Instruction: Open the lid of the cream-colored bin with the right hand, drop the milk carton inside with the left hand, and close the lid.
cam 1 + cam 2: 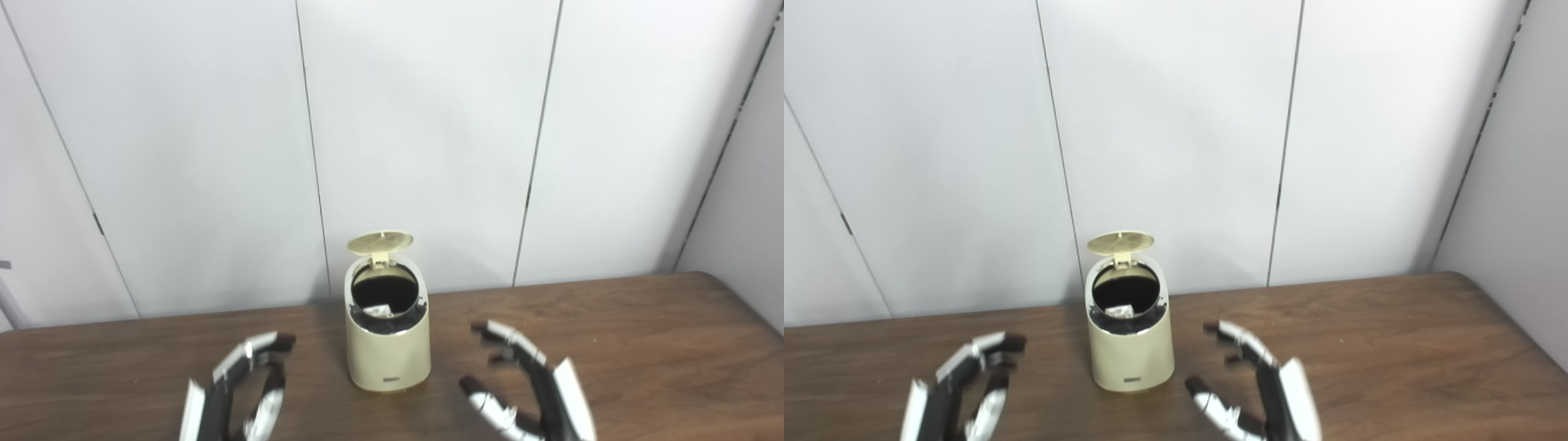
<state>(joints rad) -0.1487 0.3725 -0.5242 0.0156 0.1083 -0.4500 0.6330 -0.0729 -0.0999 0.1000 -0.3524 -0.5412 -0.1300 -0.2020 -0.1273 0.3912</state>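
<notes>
Lid (380, 241) up on the cream bin (387, 355) mid-tabletop (643, 343), milk carton (378, 310) inside, flanked by left robot hand (242, 386) and right robot hand (527, 383), both part open, empty.

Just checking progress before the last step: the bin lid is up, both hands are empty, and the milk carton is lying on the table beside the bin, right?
Not quite. The milk carton is inside the bin, seen through its opening in the left eye view. The lid is up, and the left hand and right hand are empty.
</notes>
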